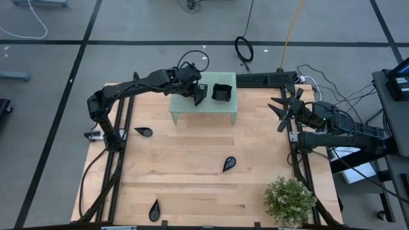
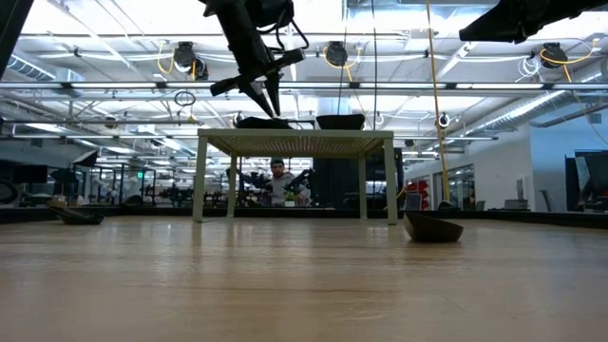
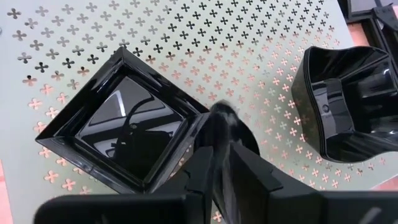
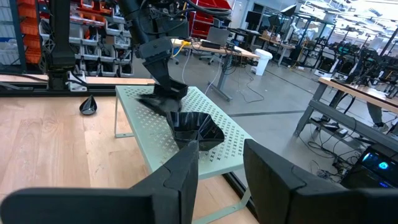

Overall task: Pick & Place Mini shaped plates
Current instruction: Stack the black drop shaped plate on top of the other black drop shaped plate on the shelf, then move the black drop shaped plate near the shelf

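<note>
Two glossy black mini plates rest on the pale green perforated stand (image 1: 203,108): a square one (image 3: 124,121) and a wavy-edged one (image 3: 348,99). In the high view the wavy one (image 1: 222,92) shows, while the left arm covers the square one. Three teardrop plates (image 1: 144,131), (image 1: 229,163), (image 1: 154,209) lie on the wooden table. My left gripper (image 3: 224,118) is closed on a black teardrop plate, pointing down over the square plate's corner nearest the wavy plate. My right gripper (image 1: 284,108) is open and hovers at the table's right edge, touching nothing. My left gripper comes from above, with its fingertips holding the teardrop plate right at the square plate's corner (image 3: 202,115). The fingers hide that spot, so I cannot tell whether they touch the square plate. The square plate (image 2: 261,122) lies flat on the stand top.
A potted green plant (image 1: 291,199) stands at the table's near right corner. The stand's four legs leave open space beneath it (image 2: 294,180). A person (image 2: 277,180) sits in the room beyond the table. Bare wood lies across the table's middle (image 1: 192,153).
</note>
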### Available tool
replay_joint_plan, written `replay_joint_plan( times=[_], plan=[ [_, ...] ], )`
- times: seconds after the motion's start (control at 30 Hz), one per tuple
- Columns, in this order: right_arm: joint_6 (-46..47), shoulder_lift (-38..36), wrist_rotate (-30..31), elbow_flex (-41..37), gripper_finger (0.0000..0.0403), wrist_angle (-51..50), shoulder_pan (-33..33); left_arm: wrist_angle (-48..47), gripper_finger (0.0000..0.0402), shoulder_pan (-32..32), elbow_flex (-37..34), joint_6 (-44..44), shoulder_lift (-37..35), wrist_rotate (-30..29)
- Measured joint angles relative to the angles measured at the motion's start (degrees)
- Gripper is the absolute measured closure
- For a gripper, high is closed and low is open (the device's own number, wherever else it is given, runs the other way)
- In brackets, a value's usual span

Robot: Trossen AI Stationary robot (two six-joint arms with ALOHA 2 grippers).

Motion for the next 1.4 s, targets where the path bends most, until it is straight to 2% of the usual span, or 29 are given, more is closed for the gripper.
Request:
replay_joint_plan(
  times=[0.2, 0.43, 0.63, 0.87, 1.03, 1.13, 1.4],
  plan=[
    [-0.01, -0.02, 0.01, 0.00, 0.0287, 0.01, -0.02, -0.02, 0.0339, 0.00, 0.00, 0.02, 0.00, 0.24],
    [0.00, -0.02, -0.01, 0.00, 0.0287, -0.01, 0.00, -2.75, 0.0339, 0.38, 0.03, 3.21, -2.30, 3.60],
    [0.00, -0.01, -0.01, 0.00, 0.0287, 0.00, 0.00, -19.02, 0.0339, -1.10, 0.04, 5.70, -6.33, 6.21],
    [-0.01, 0.00, -0.01, 0.00, 0.0287, -0.01, -0.02, -39.80, 0.0339, -4.12, -0.42, 7.45, -8.62, 4.27],
    [0.00, -0.02, 0.01, 0.00, 0.0287, -0.01, 0.00, -40.27, 0.0339, -5.16, -7.41, 17.25, -8.45, 7.31],
    [0.02, 0.00, -0.01, 0.00, 0.0287, 0.01, -0.02, -40.28, 0.0339, -5.07, -14.13, 23.73, -8.57, 7.56],
    [-0.01, 0.00, 0.02, 0.01, 0.0287, -0.01, -0.01, -37.79, 0.0339, -6.56, -28.79, 33.36, -8.54, 9.31]
  ],
)
